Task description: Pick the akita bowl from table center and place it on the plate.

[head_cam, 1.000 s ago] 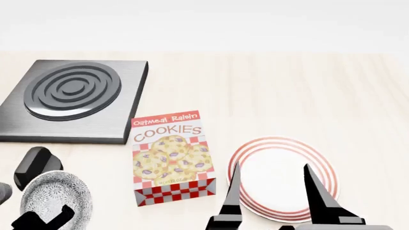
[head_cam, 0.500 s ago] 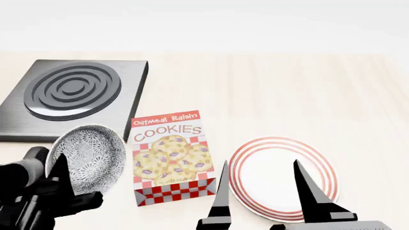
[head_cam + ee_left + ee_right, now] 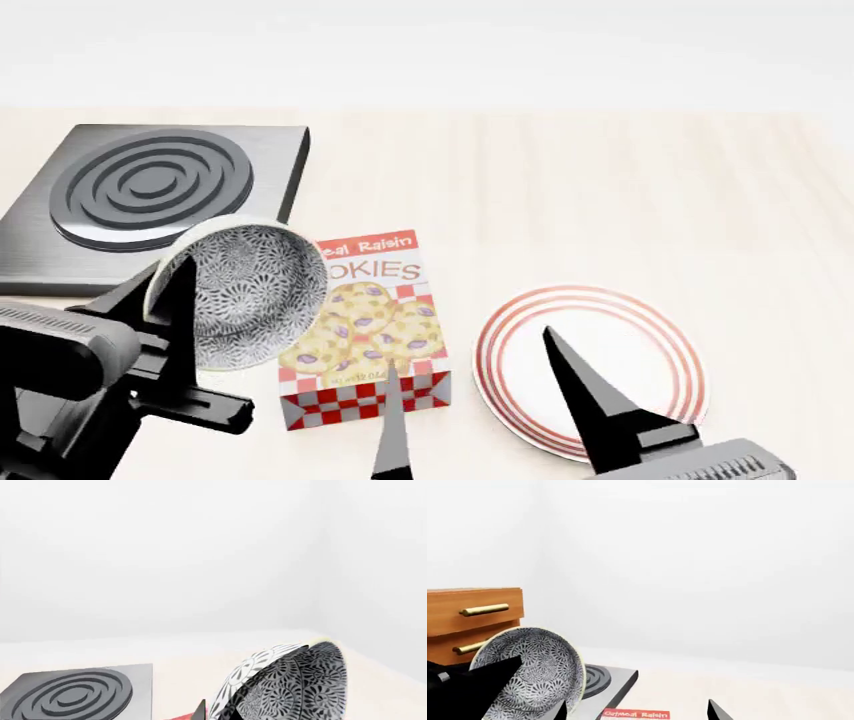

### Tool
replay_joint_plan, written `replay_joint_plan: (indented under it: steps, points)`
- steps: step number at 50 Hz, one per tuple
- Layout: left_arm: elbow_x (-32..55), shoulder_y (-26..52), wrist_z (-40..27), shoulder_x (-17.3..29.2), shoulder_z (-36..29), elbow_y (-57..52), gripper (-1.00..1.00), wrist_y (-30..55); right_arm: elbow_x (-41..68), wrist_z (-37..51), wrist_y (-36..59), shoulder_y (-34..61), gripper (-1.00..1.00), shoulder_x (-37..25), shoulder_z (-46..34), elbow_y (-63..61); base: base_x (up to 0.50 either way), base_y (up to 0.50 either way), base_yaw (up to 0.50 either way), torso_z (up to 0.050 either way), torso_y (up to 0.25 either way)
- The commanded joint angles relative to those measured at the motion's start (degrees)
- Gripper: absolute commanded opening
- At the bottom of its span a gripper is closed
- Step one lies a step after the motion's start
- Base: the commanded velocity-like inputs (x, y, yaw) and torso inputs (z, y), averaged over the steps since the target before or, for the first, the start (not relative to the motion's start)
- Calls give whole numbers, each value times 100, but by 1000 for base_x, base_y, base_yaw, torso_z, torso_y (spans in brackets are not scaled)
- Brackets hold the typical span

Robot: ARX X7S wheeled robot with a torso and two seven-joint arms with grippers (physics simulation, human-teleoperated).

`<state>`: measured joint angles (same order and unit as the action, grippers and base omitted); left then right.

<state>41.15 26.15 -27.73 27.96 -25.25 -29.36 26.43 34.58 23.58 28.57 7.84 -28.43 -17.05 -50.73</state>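
The akita bowl (image 3: 254,290), speckled grey and white, hangs tilted on its side above the table, its mouth facing the camera. It overlaps the cookie box's upper left corner. My left gripper (image 3: 198,295) is shut on the bowl's rim, one dark finger (image 3: 180,300) across the inside. In the left wrist view the bowl (image 3: 293,685) fills the lower right at the left gripper (image 3: 217,714). The plate (image 3: 667,345), white with red rings, lies at the right. My right gripper (image 3: 470,358) hovers open over its left edge, holding nothing. From the right wrist the bowl (image 3: 537,672) shows left of the right gripper (image 3: 639,712).
A cookie box (image 3: 367,345) stands between the bowl and the plate. A dark square burner (image 3: 147,195) lies at the back left. A wooden drawer unit (image 3: 474,610) stands beyond the table. Bare tabletop (image 3: 601,200) stretches behind the plate.
My left gripper has carried the bowl up and to the right, from beside the burner to over the cookie box's corner. The right gripper has drifted left and lower in the head view.
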Motion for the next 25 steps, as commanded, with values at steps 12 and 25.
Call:
replay_joint_plan:
  steps: [12,25]
  points:
    - [245,478,756,227,92,-185,-100,77,1081,229,1126,641,100,-949,442,-853,0,0,0,0,1]
    - [227,820,1482,484,-230,-80,-100,207,1620,639,1050,1135,100,-1543,154,-890,0,0,0,0,0]
